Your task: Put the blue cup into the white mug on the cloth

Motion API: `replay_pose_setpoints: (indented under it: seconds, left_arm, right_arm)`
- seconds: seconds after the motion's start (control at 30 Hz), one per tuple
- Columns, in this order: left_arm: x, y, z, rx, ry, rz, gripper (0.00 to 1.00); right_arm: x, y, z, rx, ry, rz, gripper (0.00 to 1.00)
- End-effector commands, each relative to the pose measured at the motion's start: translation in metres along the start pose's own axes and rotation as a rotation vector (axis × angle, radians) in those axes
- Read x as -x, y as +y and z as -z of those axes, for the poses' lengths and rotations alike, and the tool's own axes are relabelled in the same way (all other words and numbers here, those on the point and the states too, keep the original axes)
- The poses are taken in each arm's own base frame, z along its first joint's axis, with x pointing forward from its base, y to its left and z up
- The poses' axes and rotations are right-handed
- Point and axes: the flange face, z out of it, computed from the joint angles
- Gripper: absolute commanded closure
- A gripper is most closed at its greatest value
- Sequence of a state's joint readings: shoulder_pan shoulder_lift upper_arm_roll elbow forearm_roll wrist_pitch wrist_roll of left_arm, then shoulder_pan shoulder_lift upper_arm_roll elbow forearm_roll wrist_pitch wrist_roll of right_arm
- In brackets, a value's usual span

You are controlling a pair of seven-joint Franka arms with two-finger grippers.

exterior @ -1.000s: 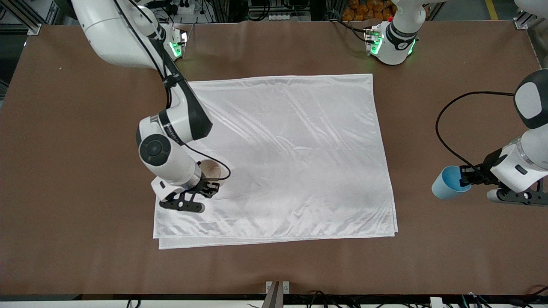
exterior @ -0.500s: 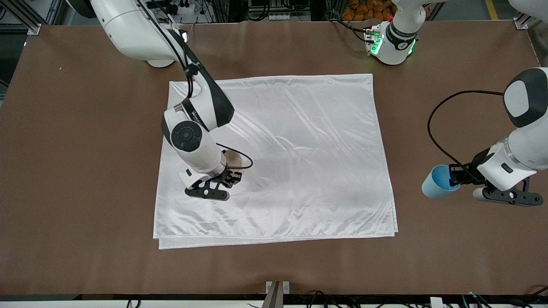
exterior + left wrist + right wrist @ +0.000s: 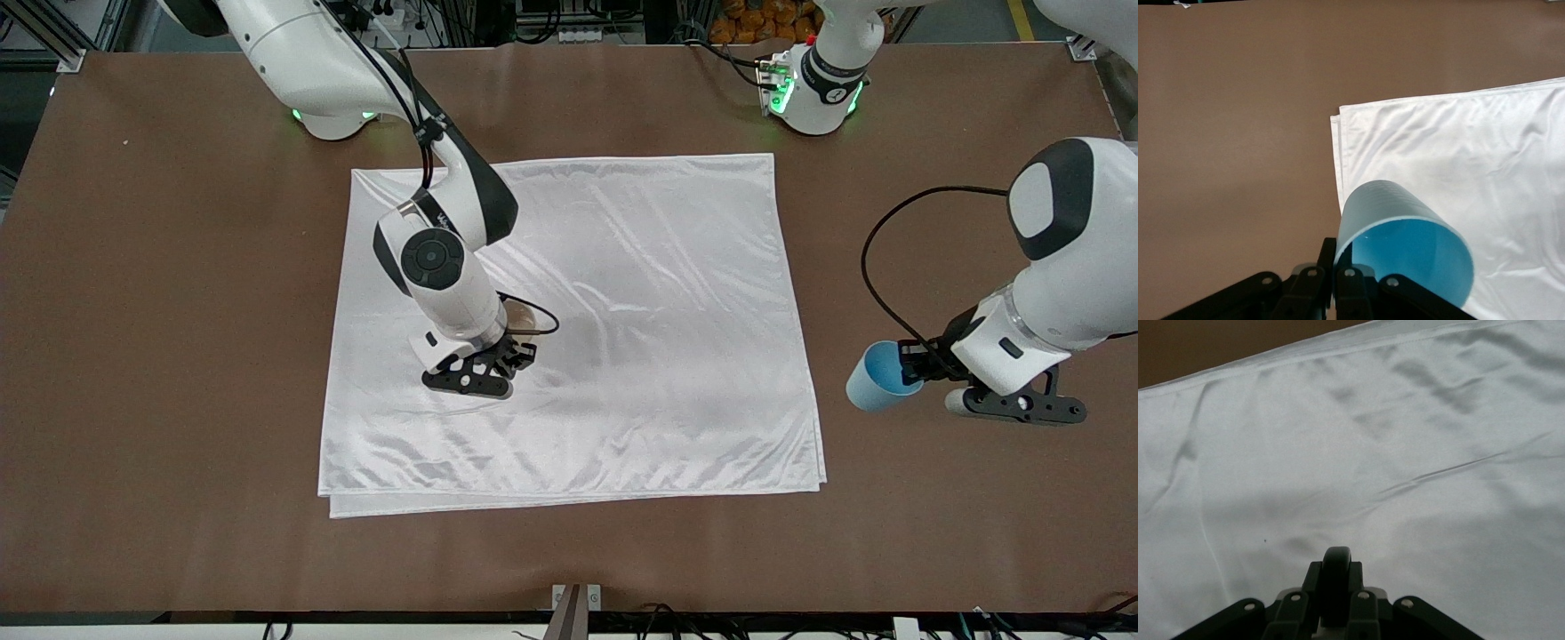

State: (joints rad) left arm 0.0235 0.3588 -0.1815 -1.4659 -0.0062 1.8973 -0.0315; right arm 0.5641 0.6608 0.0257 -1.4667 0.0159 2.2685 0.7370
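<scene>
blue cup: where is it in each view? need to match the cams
Front view: blue cup in the left gripper, over bare table just off the cloth's edge at the left arm's end.
Left wrist view: cup large at the bottom, mouth showing.
Right wrist view: not in it.
Shared landmark: the white cloth.
</scene>
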Motion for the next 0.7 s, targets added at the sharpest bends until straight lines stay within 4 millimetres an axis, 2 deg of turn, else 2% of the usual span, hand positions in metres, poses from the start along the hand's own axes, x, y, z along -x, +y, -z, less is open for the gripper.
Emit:
replay_pose_setpoints:
  seconds: [0.0,0.2,0.4,0.53,0.67]
  left_arm:
    - [0.002,0.024,0.004,0.008,-0.007,0.032,1.00]
    - [0.004,0.057,-0.003,0.005,-0.016,0.070,1.00]
    - [0.003,0.061,-0.009,0.007,-0.026,0.081,1.00]
    - [0.005,0.078,-0.013,0.007,-0.028,0.075,1.00]
    - [0.004,0.085,-0.015,0.009,-0.025,0.104,1.00]
  right_arm:
    - [0.005,-0.005,-0.018,-0.003,0.020,-0.008,1.00]
    - [0.012,-0.009,-0.036,0.005,0.023,0.012,1.00]
    - [0.015,-0.008,-0.050,0.025,0.023,0.027,1.00]
    - [0.014,-0.009,-0.055,0.012,0.036,0.021,1.00]
    - [0.020,-0.014,-0.063,0.005,0.040,0.017,1.00]
